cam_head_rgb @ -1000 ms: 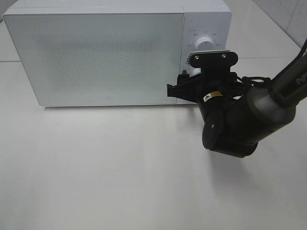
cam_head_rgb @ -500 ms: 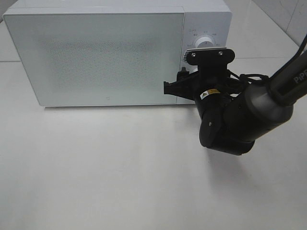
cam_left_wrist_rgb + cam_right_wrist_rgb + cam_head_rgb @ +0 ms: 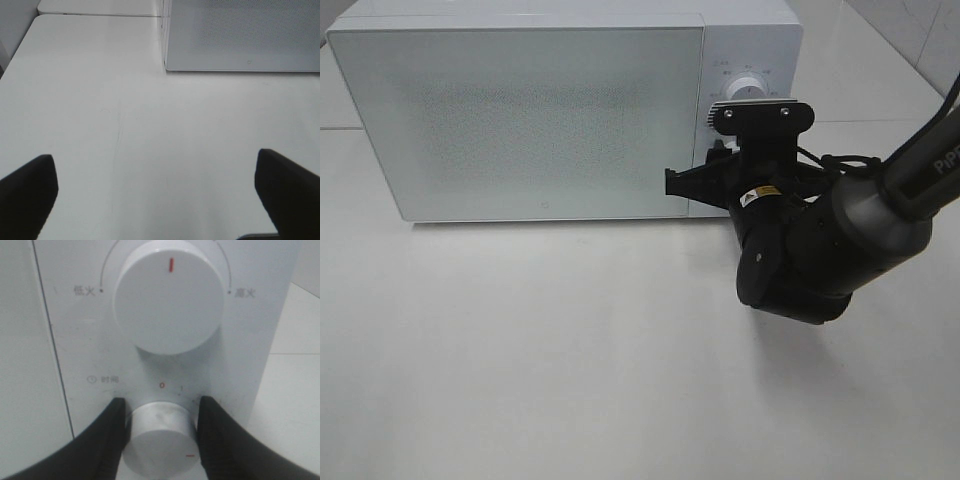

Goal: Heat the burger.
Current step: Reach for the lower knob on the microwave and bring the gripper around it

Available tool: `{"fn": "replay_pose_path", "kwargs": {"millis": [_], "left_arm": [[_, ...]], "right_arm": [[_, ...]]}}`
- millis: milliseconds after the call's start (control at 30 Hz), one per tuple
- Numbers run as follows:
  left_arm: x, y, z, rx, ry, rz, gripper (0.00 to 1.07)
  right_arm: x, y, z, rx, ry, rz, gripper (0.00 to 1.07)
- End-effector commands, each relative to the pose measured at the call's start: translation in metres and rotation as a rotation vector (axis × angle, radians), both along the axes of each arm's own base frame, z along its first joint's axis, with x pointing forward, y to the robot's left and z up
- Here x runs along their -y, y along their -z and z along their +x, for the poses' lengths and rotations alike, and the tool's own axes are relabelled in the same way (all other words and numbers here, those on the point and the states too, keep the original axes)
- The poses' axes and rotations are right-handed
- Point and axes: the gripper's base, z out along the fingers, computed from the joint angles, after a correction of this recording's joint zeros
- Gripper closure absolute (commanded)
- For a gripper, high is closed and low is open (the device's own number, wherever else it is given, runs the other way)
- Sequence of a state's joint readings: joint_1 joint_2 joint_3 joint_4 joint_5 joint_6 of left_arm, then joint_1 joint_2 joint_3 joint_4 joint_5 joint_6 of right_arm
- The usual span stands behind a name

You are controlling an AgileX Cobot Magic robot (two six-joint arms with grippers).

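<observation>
Change: the right arm's wrist sits a touch differently against the control panel than a second earlier; the microwave [image 3: 520, 110] has not moved and its door [image 3: 530, 125] is shut as before.
Right gripper [image 3: 162, 405]: closed on the timer knob [image 3: 160, 440], one finger [image 3: 112, 435] against each side of it, with no gap showing in the wrist view.
Left gripper [image 3: 155, 157]: released, jaws wide apart, holding nothing, over bare table [image 3: 125, 125] off the microwave's front corner.
Burger: not visible in any view. The frosted door hides the cavity, so it cannot be confirmed inside; with the door shut and the timer in hand, it is probably in there.
Key relation: the timer knob lies straight ahead of the right gripper, its turning axis pointing out of the panel along the gripper's reach. A turn of the wrist is what the next move calls for.
Direction of burger: if inside, it lies behind the door, to the left of the right gripper in the high view.
Nearer arm: the right one is on the panel; the left is out of the high view entirely.
Power knob [image 3: 167, 302]: above the timer, untouched, red mark pointing up.
Hard to read: the timer knob's lower edge is cut off, its red mark sits well off the 0, and the dial figures past the 1 are hidden behind the fingers.
</observation>
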State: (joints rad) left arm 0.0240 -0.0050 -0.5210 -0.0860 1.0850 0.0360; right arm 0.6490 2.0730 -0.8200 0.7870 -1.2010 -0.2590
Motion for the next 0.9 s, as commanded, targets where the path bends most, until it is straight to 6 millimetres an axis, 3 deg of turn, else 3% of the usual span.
{"fn": "replay_pose_path", "kwargs": {"millis": [33, 200, 367, 467, 533, 633, 700, 900], "left_arm": [[0.0, 0.0, -0.002, 0.03, -0.005, -0.006, 0.06], [0.0, 0.0, -0.002, 0.03, -0.005, -0.006, 0.06], [0.0, 0.0, -0.002, 0.03, -0.005, -0.006, 0.06], [0.0, 0.0, -0.002, 0.03, -0.005, -0.006, 0.06], [0.0, 0.0, -0.002, 0.03, -0.005, -0.006, 0.06], [0.0, 0.0, -0.002, 0.03, -0.005, -0.006, 0.06], [0.0, 0.0, -0.002, 0.03, -0.005, -0.006, 0.06], [0.0, 0.0, -0.002, 0.03, -0.005, -0.006, 0.06]], "right_arm": [[-0.003, -0.001, 0.003, -0.003, -0.019, 0.039, 0.99], [-0.004, -0.001, 0.003, -0.003, -0.005, 0.151, 1.01], [-0.005, 0.004, 0.002, -0.047, 0.066, 0.559, 1.01], [-0.006, 0.005, 0.002, -0.06, 0.078, 0.619, 1.01], [-0.008, 0.009, 0.001, -0.109, 0.116, 0.806, 1.01], [-0.009, 0.01, 0.001, -0.118, 0.117, 0.855, 1.01], [-0.012, 0.01, 0.0, -0.137, 0.14, 1.058, 1.01], [-0.015, 0.009, 0.0, -0.147, 0.177, 1.314, 1.01]]}}
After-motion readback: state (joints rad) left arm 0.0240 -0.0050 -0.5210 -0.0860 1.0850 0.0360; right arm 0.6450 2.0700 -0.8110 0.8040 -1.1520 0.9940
